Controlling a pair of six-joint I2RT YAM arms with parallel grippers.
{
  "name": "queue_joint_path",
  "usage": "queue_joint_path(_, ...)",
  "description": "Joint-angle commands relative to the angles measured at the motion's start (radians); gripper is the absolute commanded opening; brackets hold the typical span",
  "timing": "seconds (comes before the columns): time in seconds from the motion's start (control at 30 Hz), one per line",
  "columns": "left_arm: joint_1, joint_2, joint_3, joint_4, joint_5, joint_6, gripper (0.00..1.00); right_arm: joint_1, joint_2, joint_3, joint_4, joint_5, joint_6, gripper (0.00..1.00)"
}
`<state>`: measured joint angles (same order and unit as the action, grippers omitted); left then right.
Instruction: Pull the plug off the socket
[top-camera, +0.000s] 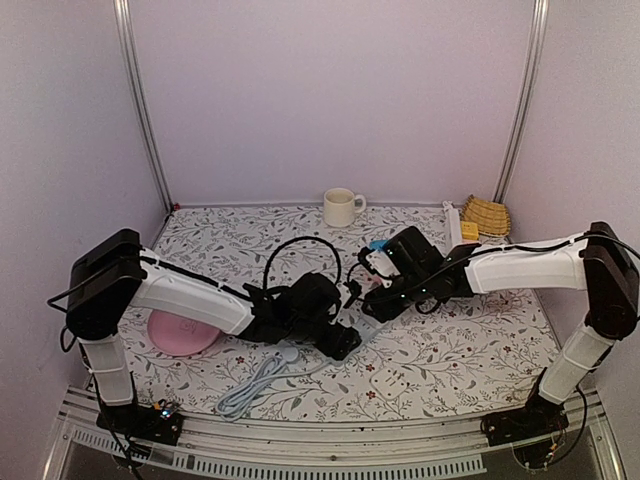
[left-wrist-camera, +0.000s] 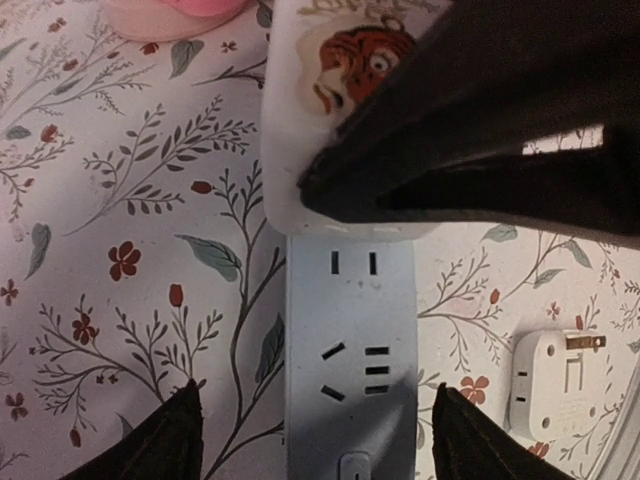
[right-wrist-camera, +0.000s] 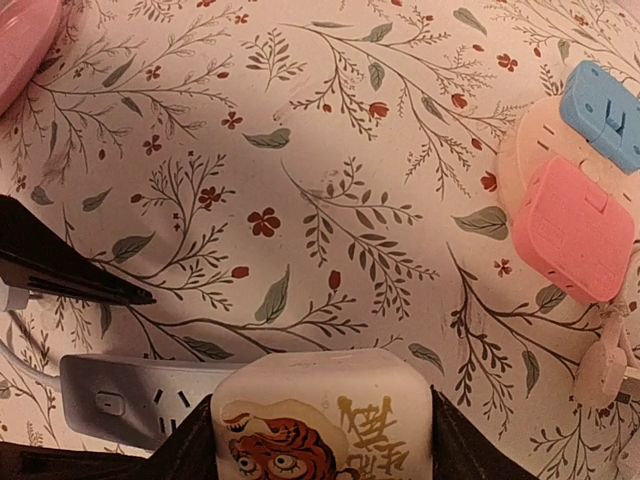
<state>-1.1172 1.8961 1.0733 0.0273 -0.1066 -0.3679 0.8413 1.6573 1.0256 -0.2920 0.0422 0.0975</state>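
Observation:
The plug (right-wrist-camera: 325, 420) is a white cube with a tiger sticker. It sits at one end of the pale grey power strip (left-wrist-camera: 350, 350); its prongs are hidden. My right gripper (right-wrist-camera: 320, 435) is shut on the plug's two sides. In the left wrist view the plug (left-wrist-camera: 330, 110) is at the top with the right gripper's black fingers over it. My left gripper (left-wrist-camera: 315, 410) is open, its fingertips (left-wrist-camera: 170, 440) straddling the strip a little below the plug. In the top view both grippers, left (top-camera: 340, 340) and right (top-camera: 372, 300), meet at the table's middle.
A pink plate (top-camera: 185, 335) lies under the left arm. A cream mug (top-camera: 340, 207) stands at the back. A woven basket (top-camera: 487, 215) is at the back right. A loose white adapter (left-wrist-camera: 555, 385) lies beside the strip. Pink (right-wrist-camera: 570, 230) and blue (right-wrist-camera: 605, 115) plugs lie nearby. The strip's cable (top-camera: 255, 385) trails to the front.

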Motion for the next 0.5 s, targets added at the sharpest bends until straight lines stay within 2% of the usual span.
queue_joint_path(0.0,-0.017,0.003,-0.025,0.064,0.033,0.016,0.78,0.003,-0.007,0.062,0.006,0.006,0.048,0.43)
queue_joint_path(0.17,-0.039,0.028,-0.015,0.066,0.008,0.025,0.73,0.021,-0.007,0.082,-0.011,0.002,0.070,0.42)
queue_joint_path(0.3,-0.049,0.057,0.010,0.033,-0.049,0.029,0.60,0.029,-0.002,0.084,-0.018,0.008,0.086,0.42)
queue_joint_path(0.47,-0.057,0.061,0.013,0.026,-0.089,0.039,0.55,0.040,-0.013,0.086,-0.022,0.014,0.096,0.41)
